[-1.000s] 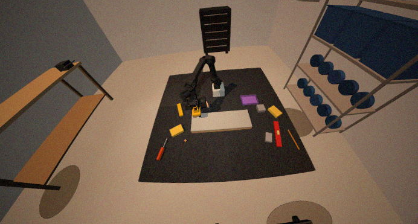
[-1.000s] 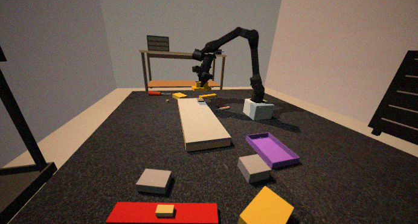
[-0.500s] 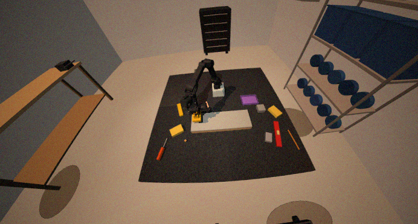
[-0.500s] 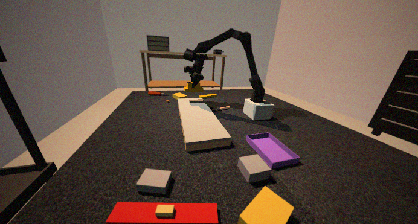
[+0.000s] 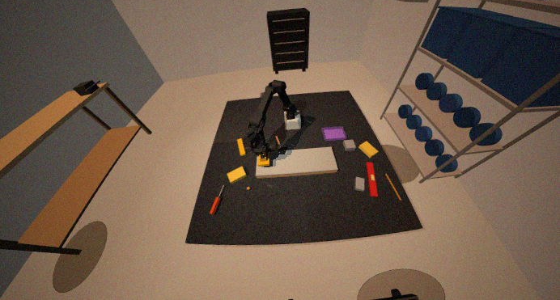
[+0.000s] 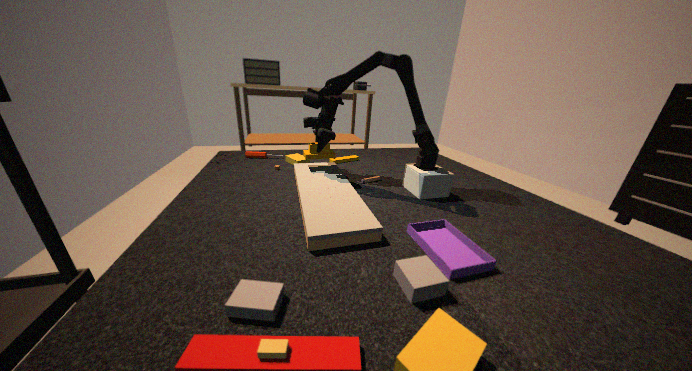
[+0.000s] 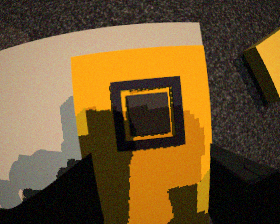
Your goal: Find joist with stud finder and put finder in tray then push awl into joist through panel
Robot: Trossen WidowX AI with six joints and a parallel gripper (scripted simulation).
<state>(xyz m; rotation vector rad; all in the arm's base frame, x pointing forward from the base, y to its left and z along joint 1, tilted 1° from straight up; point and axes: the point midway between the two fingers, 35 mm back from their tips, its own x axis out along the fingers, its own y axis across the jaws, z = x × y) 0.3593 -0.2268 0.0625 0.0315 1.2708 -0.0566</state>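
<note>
The pincer point(image 5: 264, 156) is clamping the yellow stud finder point(image 7: 147, 112), holding it over the far end of the floor panel point(image 5: 299, 162). Only the wrist view is showing the finder's dark square window; only the wider views are showing the purple tray point(image 6: 450, 248), well away from the pincer. One tray, one panel, two grey blocks point(image 6: 255, 299) are sitting out.
</note>
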